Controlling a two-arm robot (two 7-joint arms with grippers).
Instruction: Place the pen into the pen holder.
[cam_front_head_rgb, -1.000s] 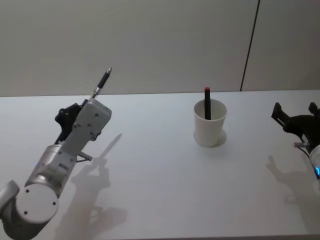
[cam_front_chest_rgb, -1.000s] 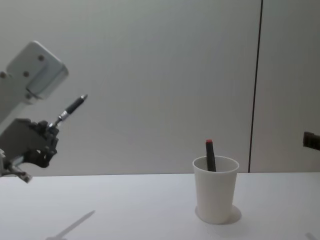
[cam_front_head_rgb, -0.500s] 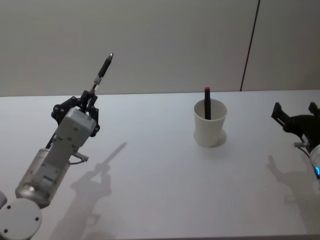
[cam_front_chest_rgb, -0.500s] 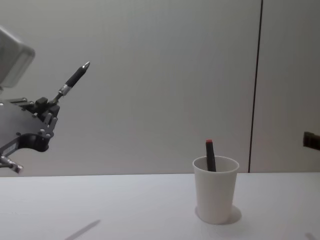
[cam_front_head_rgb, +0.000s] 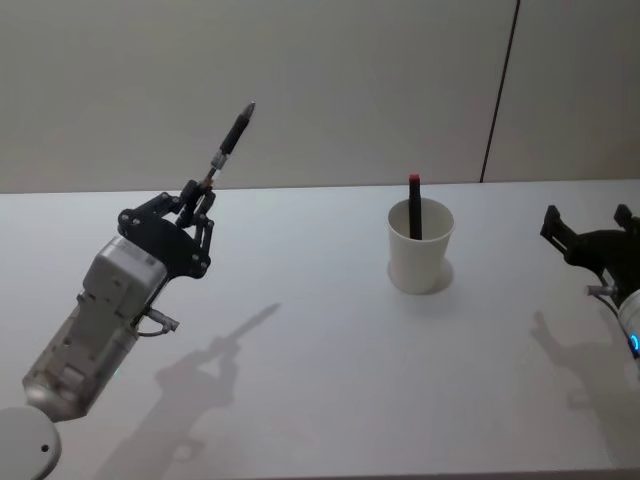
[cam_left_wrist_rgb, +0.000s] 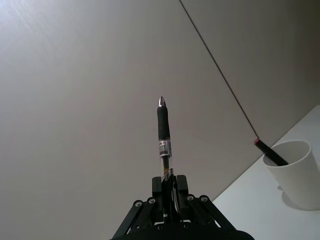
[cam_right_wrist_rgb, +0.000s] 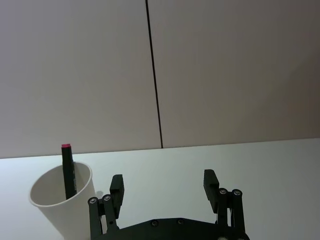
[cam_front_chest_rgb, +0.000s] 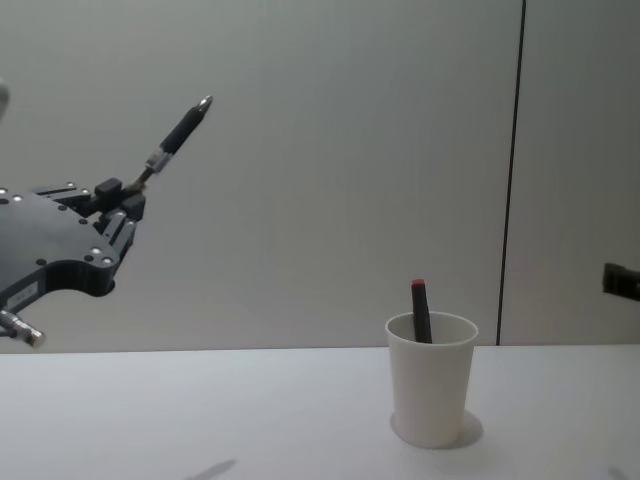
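Observation:
My left gripper (cam_front_head_rgb: 199, 197) (cam_front_chest_rgb: 124, 196) (cam_left_wrist_rgb: 169, 189) is shut on a black pen (cam_front_head_rgb: 229, 146) (cam_front_chest_rgb: 178, 135) (cam_left_wrist_rgb: 163, 137) with a silver tip, held high above the table's left side and pointing up and away. The pen holder (cam_front_head_rgb: 420, 246) (cam_front_chest_rgb: 432, 379) (cam_left_wrist_rgb: 296, 171) (cam_right_wrist_rgb: 64, 198), a white paper cup, stands to the right of it on the table. A black pen with a red end (cam_front_head_rgb: 414, 205) (cam_front_chest_rgb: 421, 310) (cam_right_wrist_rgb: 67, 170) stands inside the cup. My right gripper (cam_front_head_rgb: 590, 231) (cam_right_wrist_rgb: 164, 186) is open at the table's right edge, away from the cup.
The white table (cam_front_head_rgb: 330, 350) runs wide around the cup. A plain wall with a dark vertical seam (cam_front_head_rgb: 500, 90) rises right behind the table.
My left arm has lifted and swung right toward the cup with the pen in its grip. The right arm and the cup have stayed still.

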